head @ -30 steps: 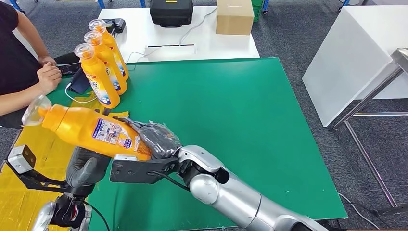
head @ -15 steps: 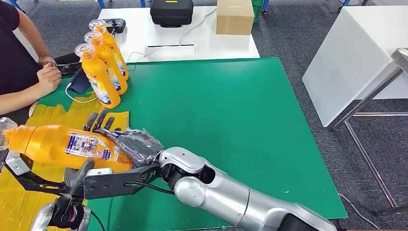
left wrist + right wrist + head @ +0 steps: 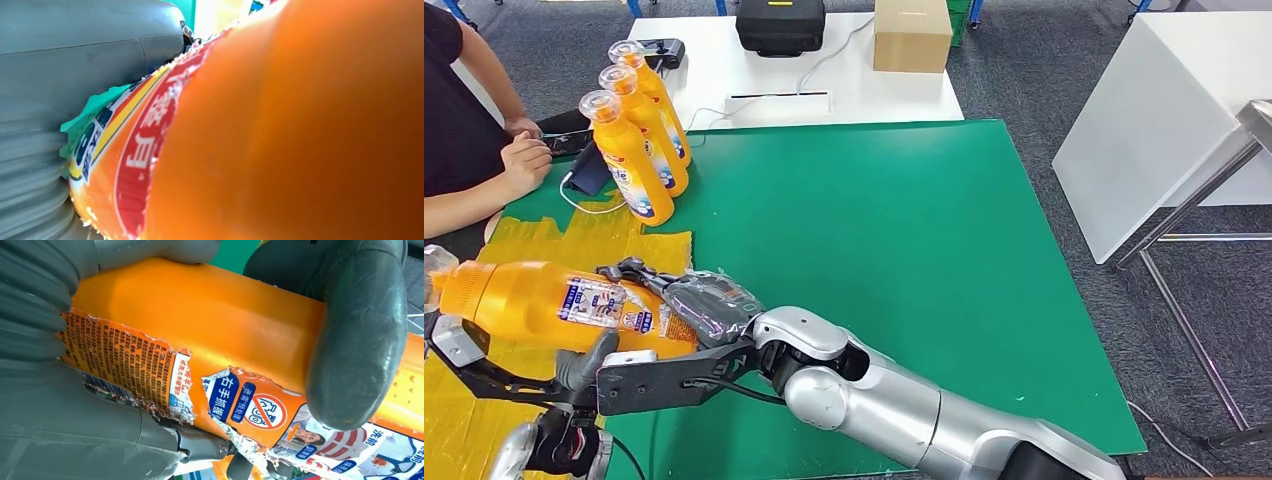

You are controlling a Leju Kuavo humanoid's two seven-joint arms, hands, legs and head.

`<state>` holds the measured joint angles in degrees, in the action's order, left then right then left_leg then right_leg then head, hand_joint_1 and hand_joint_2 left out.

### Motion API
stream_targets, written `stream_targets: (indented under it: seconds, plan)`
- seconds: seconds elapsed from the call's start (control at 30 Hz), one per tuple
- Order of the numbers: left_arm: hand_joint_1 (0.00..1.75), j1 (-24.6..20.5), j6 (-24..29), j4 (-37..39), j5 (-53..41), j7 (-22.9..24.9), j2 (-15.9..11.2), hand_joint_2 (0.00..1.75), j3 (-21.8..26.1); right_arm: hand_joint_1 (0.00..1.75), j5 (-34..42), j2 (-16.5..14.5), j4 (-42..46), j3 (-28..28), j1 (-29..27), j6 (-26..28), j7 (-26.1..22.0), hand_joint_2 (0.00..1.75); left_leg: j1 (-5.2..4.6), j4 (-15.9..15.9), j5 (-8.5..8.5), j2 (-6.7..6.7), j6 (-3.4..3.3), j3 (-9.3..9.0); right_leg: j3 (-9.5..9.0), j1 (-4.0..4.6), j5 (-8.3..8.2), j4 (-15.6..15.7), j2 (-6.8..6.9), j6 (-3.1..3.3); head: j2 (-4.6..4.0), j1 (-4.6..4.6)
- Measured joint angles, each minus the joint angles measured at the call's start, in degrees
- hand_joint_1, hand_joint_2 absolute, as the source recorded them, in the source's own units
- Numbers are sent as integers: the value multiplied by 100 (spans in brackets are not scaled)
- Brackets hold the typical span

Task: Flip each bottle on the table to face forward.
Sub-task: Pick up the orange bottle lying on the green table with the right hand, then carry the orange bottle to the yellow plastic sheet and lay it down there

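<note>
At the far left edge of the head view, we see a person's hand [image 3: 519, 160] resting on the green table [image 3: 904, 250]. Below it our left hand [image 3: 584, 365] reaches up from underneath, its grey thumb pressed against the underside of the orange bottle [image 3: 564, 305]. That bottle lies on its side in the air above the yellow sheet [image 3: 464, 400], its clear cap [image 3: 439, 265] pointing left. Just right of the thumb, our right hand [image 3: 694, 300] wraps the bottle's base end, dark fingers [image 3: 629, 270] curled over the top. Our right wrist view shows the thick thumb [image 3: 357, 340] clamped across the torn label. Our silver right arm [image 3: 904, 410] crosses low from the right. Farther back, three upright bottles [image 3: 634, 130] stand in a row near the table's left edge.
</note>
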<state>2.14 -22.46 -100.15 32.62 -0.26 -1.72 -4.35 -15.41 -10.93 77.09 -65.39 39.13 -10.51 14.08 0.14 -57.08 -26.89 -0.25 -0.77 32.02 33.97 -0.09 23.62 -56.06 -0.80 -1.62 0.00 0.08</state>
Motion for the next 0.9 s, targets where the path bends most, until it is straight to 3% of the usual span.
stream_targets:
  seconds: [0.07, 0.2, 0.3, 0.43, 0.63, 0.77, 0.9]
  plan:
    - [175, 0, 2, 0, -31, -14, 10, 175, 4, 174, 0, 2, -2, -1, 0, 5, -1, 175, 0, 0, 0, 0, 0, 0, 0, 0, 0, 0, 0, 0, 0, 1]
    - [175, -9, 92, -13, -342, -119, 47, 175, 14, 3, -16, 27, -20, 0, -5, 67, 1, 175, 0, 0, 0, -1, 0, 0, 0, 0, 0, 0, 0, 0, 0, 0]
    - [175, -34, 279, -86, -865, -242, 101, 175, 32, 0, -110, 84, -38, 7, -36, 223, 41, 175, -1, 0, 0, -2, 0, 0, 0, 0, 0, 0, 0, 0, 0, 1]
    - [175, -78, 552, -187, -1594, -414, 175, 175, 70, 0, -250, 160, -50, 92, -136, 459, 85, 0, -1, -1, 0, -2, 0, 0, 0, 0, 0, 1, 0, 0, 0, 0]
    - [175, -246, 1512, -285, -4752, -971, 214, 175, 267, 0, -776, 325, 152, 801, -686, 678, -28, 0, 0, 0, 0, -5, 0, 1, -1, -1, 0, 1, 1, 0, 1, 2]
    - [175, -328, 2392, 10, -6690, -1312, 38, 175, 856, 0, -1055, 534, 557, 1510, -1073, 644, -33, 0, 0, 0, -1, 0, -1, -1, 0, -1, 0, 0, -2, 0, 1, -1]
    - [175, -291, 2966, 316, -7870, -1460, -126, 175, 1321, 0, -1152, 669, 919, 1979, -1284, 583, -23, 0, 2, 0, 0, -3, 1, -1, -1, 1, 0, -2, 0, 1, 0, 1]
